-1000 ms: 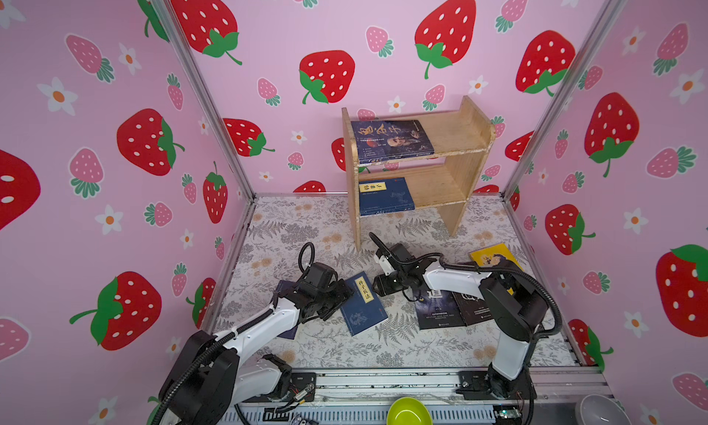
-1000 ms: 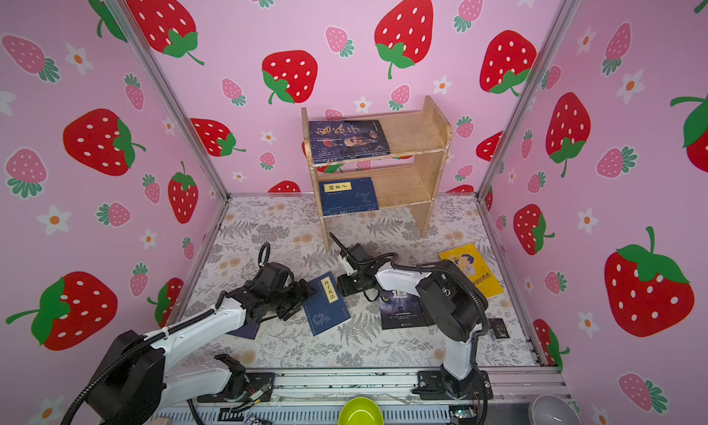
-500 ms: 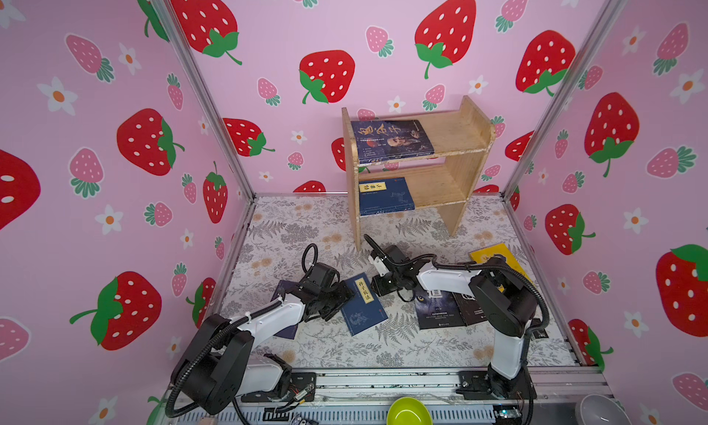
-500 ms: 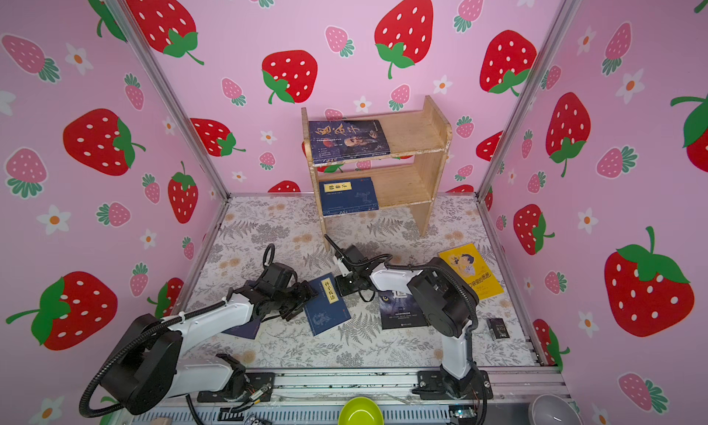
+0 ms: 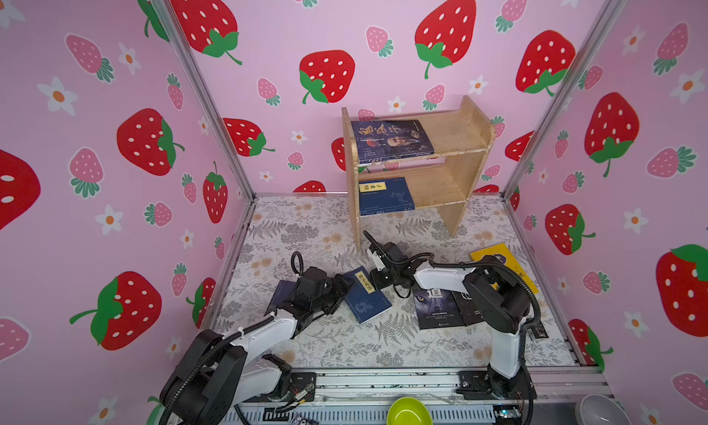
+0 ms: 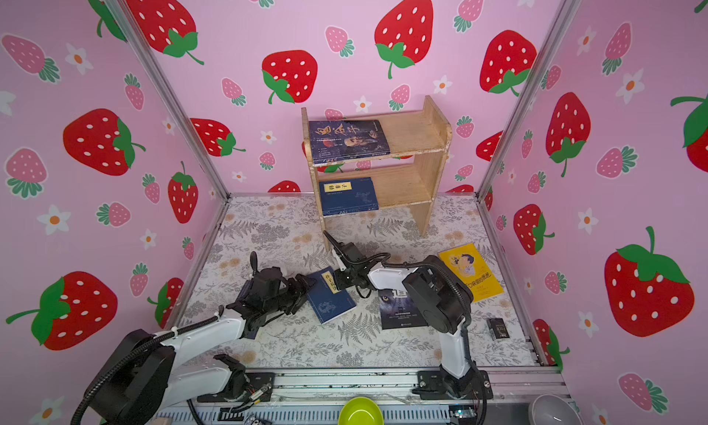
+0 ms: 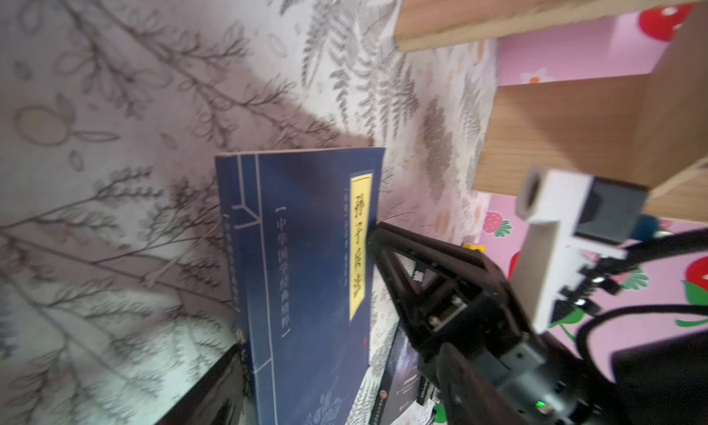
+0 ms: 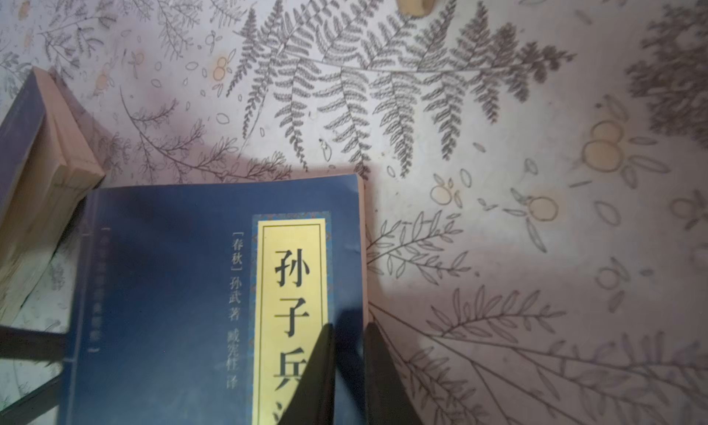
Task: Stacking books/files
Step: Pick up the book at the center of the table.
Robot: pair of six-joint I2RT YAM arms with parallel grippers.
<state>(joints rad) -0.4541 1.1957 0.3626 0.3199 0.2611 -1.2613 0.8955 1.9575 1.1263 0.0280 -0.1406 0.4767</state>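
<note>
In both top views the navy book (image 5: pixel 366 296) (image 6: pixel 330 299) lies on the floral mat (image 5: pixel 337 227) between the two hands. The left gripper (image 5: pixel 342 285) is at its spine side and the right gripper (image 5: pixel 377 279) at its label-side edge.

Left wrist view: the book sits just ahead of the left gripper, one finger (image 7: pixel 214 388) beside the spine. The right gripper touches the opposite edge.

Right wrist view: the right gripper's fingers (image 8: pixel 322 373) pinch the book's edge, one on the cover, one outside. Past the spine, the left gripper's two fingers stand apart, holding nothing.
</note>
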